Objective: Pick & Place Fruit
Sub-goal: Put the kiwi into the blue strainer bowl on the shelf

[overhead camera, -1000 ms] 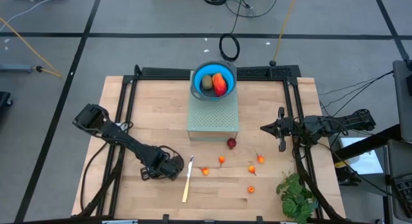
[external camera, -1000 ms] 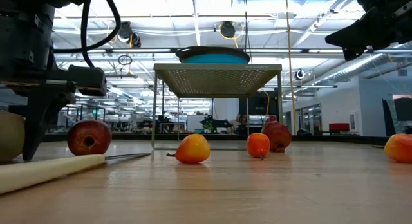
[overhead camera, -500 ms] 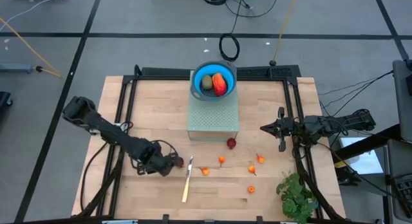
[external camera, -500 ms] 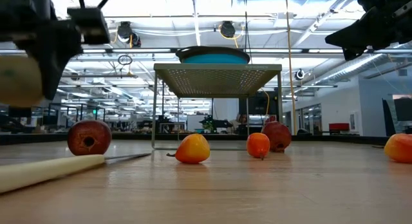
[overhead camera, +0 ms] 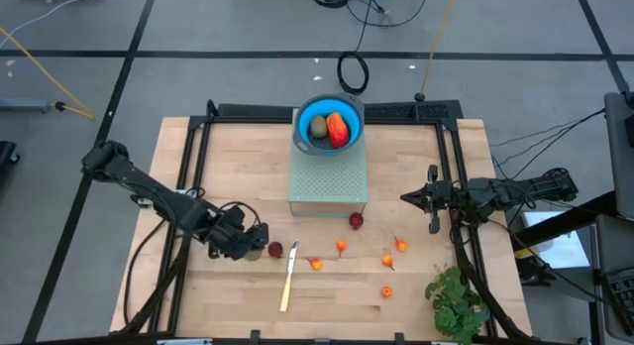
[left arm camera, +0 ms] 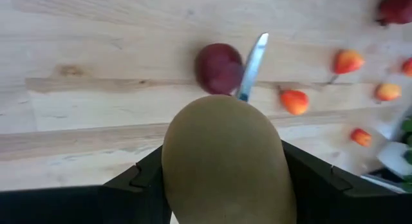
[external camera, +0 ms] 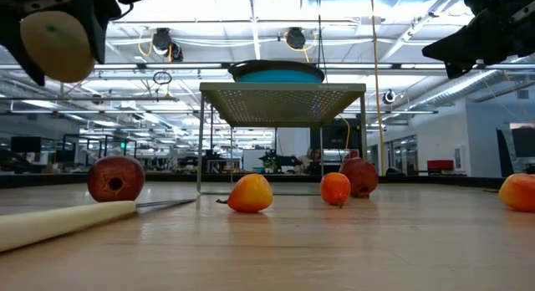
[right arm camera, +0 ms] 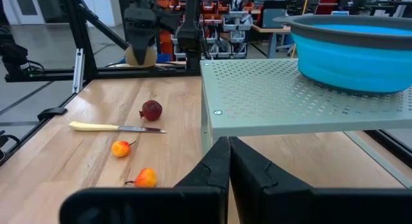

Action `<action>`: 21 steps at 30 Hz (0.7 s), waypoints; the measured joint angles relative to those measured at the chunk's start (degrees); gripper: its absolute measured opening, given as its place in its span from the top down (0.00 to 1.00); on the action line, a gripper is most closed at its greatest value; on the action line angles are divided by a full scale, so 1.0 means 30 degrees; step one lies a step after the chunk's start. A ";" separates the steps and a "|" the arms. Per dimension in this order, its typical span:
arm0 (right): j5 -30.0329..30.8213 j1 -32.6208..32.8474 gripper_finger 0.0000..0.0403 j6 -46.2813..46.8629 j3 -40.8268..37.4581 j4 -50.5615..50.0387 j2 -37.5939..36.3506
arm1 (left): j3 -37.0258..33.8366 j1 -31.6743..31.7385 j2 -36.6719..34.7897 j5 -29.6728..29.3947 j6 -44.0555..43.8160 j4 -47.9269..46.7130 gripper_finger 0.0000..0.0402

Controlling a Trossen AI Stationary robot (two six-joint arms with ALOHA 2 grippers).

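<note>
Kiwi (left arm camera: pixel 225 163) (matte, oval) in left gripper (left arm camera: pixel 225 185)

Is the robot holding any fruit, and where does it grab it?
Yes. The left tool holds an olive-brown kiwi by its two sides, lifted off the table. The right tool is shut, empty.

Overhead straight down, table-level sideways, two wrist close-ups

Left gripper (overhead camera: pixel 248 242) raised, clamped; right gripper (overhead camera: pixel 433 199) closed, waiting
</note>
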 joint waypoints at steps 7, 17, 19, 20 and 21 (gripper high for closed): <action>0.0000 0.0000 1.00 0.0000 0.0000 0.0000 0.0000 | 0.0010 0.0000 -0.0111 -0.0409 0.0075 0.0163 0.44; 0.0000 0.0004 1.00 0.0000 0.0000 0.0000 -0.0004 | 0.0010 0.0000 -0.0092 -0.2811 1.0370 0.1629 0.43; 0.0000 0.0000 1.00 0.0000 0.0000 0.0000 -0.0004 | 0.0010 0.0000 -0.0063 -0.3851 1.3156 0.2581 0.43; 0.0000 0.0000 1.00 0.0000 0.0000 0.0000 0.0000 | 0.0010 0.0000 -0.0060 -0.4331 1.4332 0.2973 0.43; 0.0000 0.0000 1.00 0.0000 0.0000 0.0007 0.0000 | 0.0010 0.0028 -0.0060 -0.4803 1.5373 0.3354 0.43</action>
